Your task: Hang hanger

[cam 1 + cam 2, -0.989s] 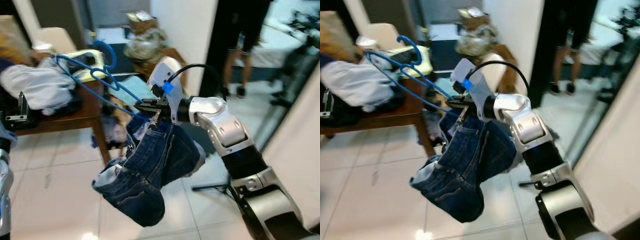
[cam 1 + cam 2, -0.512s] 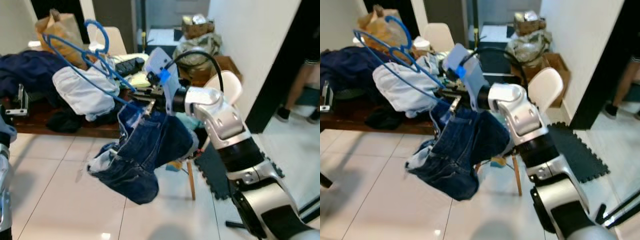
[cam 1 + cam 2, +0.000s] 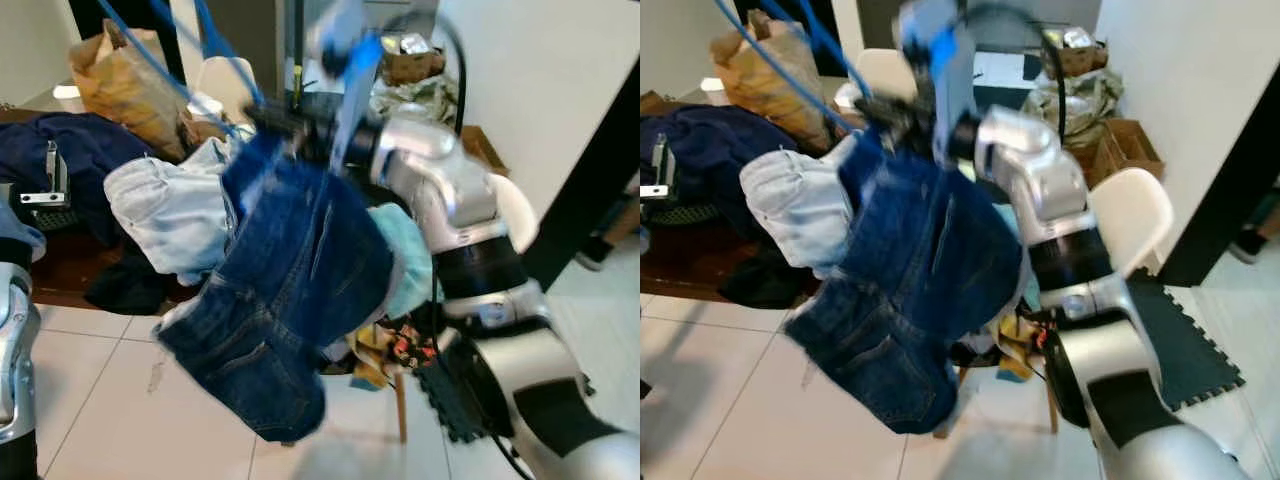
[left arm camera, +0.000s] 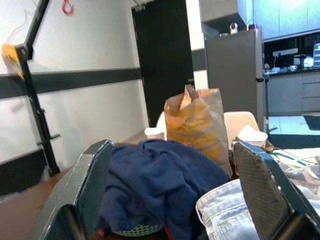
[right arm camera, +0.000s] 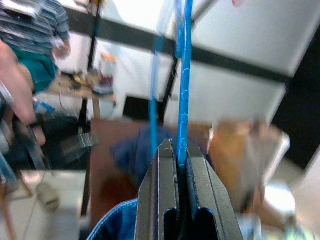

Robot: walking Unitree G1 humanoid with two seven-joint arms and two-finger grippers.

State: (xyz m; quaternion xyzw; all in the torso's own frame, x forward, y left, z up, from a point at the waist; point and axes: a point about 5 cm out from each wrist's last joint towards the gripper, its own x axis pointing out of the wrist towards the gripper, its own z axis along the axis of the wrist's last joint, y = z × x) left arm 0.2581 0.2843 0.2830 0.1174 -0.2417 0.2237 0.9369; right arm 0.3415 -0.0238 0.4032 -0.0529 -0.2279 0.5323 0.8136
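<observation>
Where the right arm held its load at mid-height 0.5 s ago, it has now lifted, so the right gripper (image 3: 268, 118) sits near the top of the head views and the blue hanger (image 3: 215, 45) runs up out of the picture. The dark blue jeans (image 3: 290, 290) hang from the hanger just below the gripper and now cover the middle of the scene, in front of the brown table (image 3: 60, 280). The whole scene has also shifted and blurred, which is the camera moving, not the things.

Behind the jeans, on the table, lie a pale denim garment (image 3: 165, 215) and, farther toward the robot's left, a navy garment (image 3: 60, 160), with a brown paper bag (image 3: 120, 85) standing behind them. A white chair (image 3: 1135, 220) stands beside the table on the robot's right.

From the right wrist view, the 2 black fingers (image 5: 165, 200) are pressed together on the thin blue bar of the hanger, which rises straight from between them; a second blue bar runs just beside it. A person's arm and striped sleeve (image 5: 37, 20) show at one edge.

From the left wrist view, the left gripper (image 4: 185, 195) has its 2 fingers spread wide apart, with nothing between them, facing the navy garment and the paper bag.
</observation>
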